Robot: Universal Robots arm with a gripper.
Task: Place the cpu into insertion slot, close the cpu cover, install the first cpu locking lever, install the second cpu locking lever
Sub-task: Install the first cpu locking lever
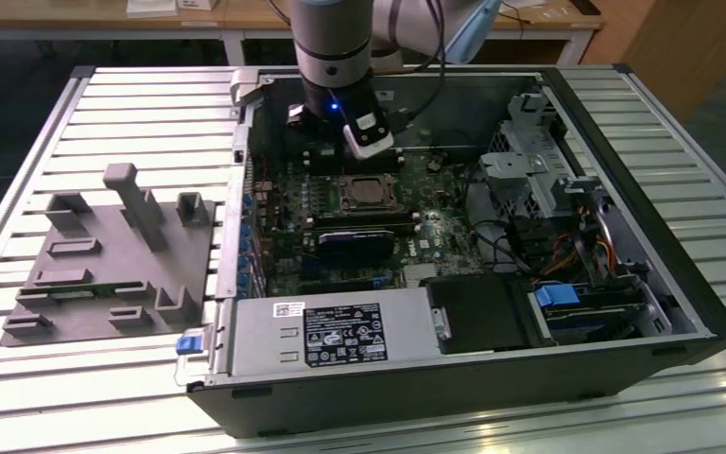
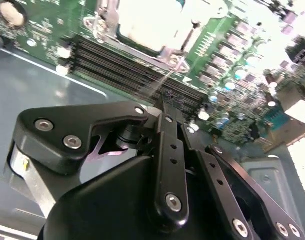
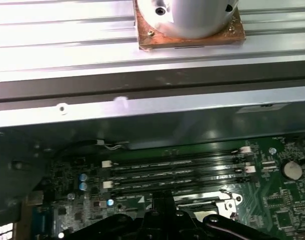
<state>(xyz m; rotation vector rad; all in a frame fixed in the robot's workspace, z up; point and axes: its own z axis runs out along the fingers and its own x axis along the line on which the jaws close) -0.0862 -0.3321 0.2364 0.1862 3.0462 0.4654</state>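
The cpu (image 1: pixel 366 192), a dull silver-grey square, lies in the insertion slot (image 1: pixel 363 210) on the green motherboard inside the open computer case. The silvery cpu cover (image 2: pixel 106 21) lies flat around it, and part of the cover's frame (image 3: pixel 220 205) also appears in the first wrist view. A thin metal locking lever (image 2: pixel 171 70) runs from the socket's corner toward my fingertips. My gripper (image 1: pixel 332 147) (image 2: pixel 167 106) (image 3: pixel 161 199) hangs just behind the socket over the memory slots, fingers together. They do not pinch the lever.
Long black memory slots (image 2: pixel 127 67) (image 3: pixel 177 172) lie between gripper and case wall. A power supply (image 1: pixel 337 331), a drive cage (image 1: pixel 540 170) and cables crowd the case. A grey fixture (image 1: pixel 111 255) sits on the slatted table. A round silver part (image 3: pixel 185 20) rests outside the case.
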